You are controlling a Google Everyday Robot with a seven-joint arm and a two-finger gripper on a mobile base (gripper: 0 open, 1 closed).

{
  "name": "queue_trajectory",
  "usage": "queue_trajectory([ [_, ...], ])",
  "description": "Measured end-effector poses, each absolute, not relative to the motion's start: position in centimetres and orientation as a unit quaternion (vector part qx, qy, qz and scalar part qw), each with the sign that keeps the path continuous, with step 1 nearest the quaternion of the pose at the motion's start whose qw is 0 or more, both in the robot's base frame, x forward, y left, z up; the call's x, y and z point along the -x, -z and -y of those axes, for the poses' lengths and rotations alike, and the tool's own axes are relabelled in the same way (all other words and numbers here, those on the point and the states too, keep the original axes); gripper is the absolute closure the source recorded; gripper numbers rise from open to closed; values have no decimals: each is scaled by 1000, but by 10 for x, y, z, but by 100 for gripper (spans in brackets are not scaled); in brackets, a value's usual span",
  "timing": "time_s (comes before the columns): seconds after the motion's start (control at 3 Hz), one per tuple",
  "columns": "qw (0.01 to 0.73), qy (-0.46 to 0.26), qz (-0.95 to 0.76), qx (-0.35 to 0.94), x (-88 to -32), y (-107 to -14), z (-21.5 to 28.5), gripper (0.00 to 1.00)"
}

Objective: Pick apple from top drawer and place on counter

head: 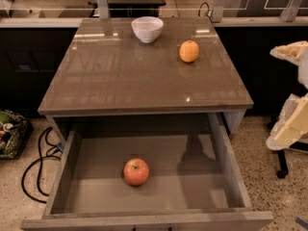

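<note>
The apple (136, 171), red-orange with a dark stem dimple, lies on the flat bottom of the open top drawer (82, 177), left of its middle. The drawer is pulled out toward me below the counter (120, 76), a glossy grey-brown slab. My gripper (292, 121) shows as cream-coloured parts at the right edge of the camera view. It is beside the cabinet, well to the right of the drawer and apart from the apple. It casts a shadow on the drawer's right half.
A white bowl (147, 29) stands at the back middle of the counter. A round orange fruit (189, 51) sits to its right. Black cables (36, 172) and a dark bag (9, 134) lie on the speckled floor at left. A chair base (281, 167) stands at right.
</note>
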State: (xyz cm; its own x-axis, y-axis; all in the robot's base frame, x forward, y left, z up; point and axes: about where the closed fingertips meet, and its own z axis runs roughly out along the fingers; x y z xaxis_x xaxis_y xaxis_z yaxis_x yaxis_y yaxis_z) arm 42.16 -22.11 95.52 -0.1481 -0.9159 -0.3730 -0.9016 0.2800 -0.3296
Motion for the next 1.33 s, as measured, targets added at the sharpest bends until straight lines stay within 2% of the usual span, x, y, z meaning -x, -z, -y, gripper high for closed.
queue_trajectory([
  [1.0,356,-90,-737,567,-408,-857,215,0],
  [1.33,356,-90,-737,567,-408,-857,215,0],
])
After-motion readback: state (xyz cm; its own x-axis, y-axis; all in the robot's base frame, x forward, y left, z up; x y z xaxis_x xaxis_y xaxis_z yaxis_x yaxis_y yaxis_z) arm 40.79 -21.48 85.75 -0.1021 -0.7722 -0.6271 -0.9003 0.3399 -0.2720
